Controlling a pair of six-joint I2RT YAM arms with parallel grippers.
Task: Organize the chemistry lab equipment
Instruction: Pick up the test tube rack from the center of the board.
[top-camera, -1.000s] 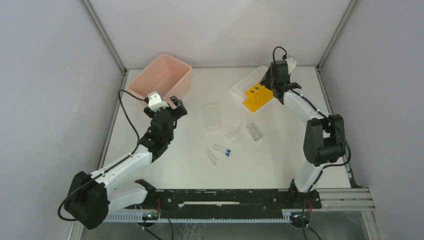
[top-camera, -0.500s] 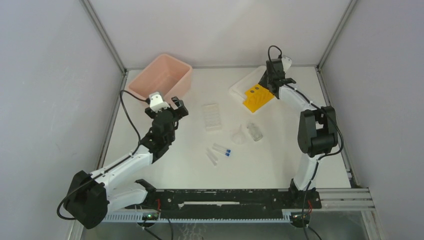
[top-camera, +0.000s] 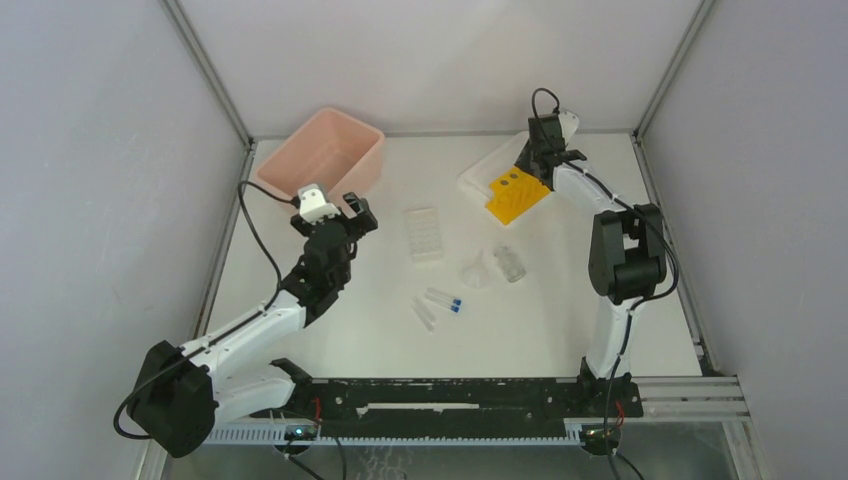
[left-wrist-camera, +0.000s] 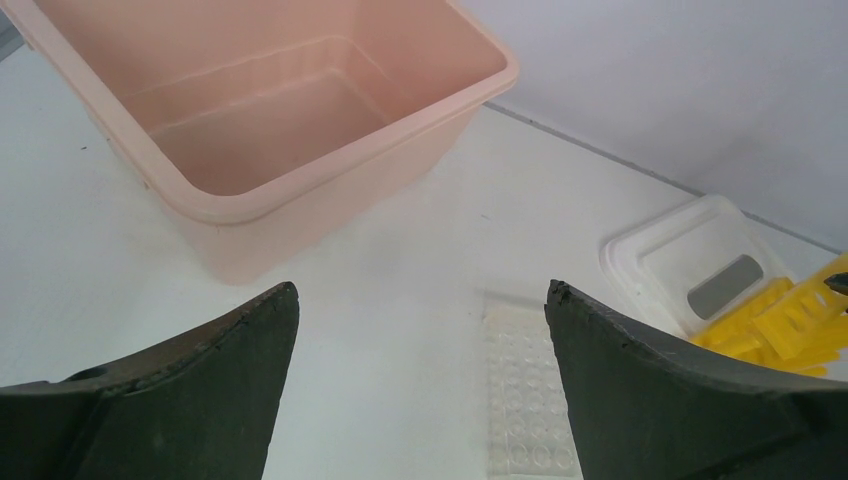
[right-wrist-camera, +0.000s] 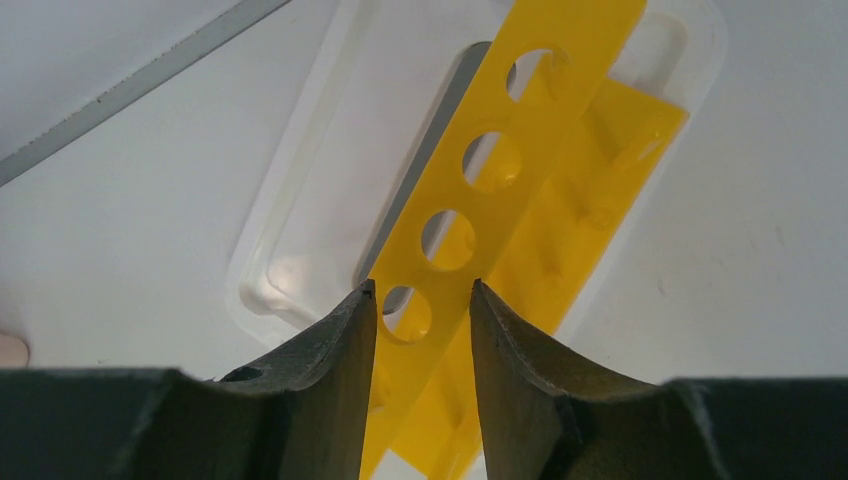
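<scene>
**Right arm is closing on the yellow rack; finishing the grasp is next**

In the top view, with twelve o'clock at the far wall, my left end effector (top-camera: 357, 210) hovers at about nine o'clock on the surface (top-camera: 560, 320). Its jaws are spread wide and hold nothing, and it points toward the pink bin (top-camera: 370, 165) at eleven o'clock. It has no part in the current step.

Near the centre lie the clear gridded rack (top-camera: 425, 233), the blue-capped tubes (top-camera: 440, 300) toward six o'clock of it, and the small glassware (top-camera: 510, 264) toward four o'clock. All are loose and apart from each other.

The step in hand is the grasp on the yellow rack (top-camera: 515, 195), which sits at one o'clock, resting partly on the white lid (top-camera: 480, 175). My right end effector (right-wrist-camera: 421, 287) is part open and still closing around the near end of the holed plate, one finger by each long edge.

The rack's long axis runs roughly from one o'clock down to seven o'clock, leading straight away from the fingers. The row of round holes faces the wrist camera. I cannot tell whether any end is off the lid.

I judge the move after the grasp to be a slow, level lift. The grip will be at one end of a long piece, so the free end may droop or twist.
</scene>
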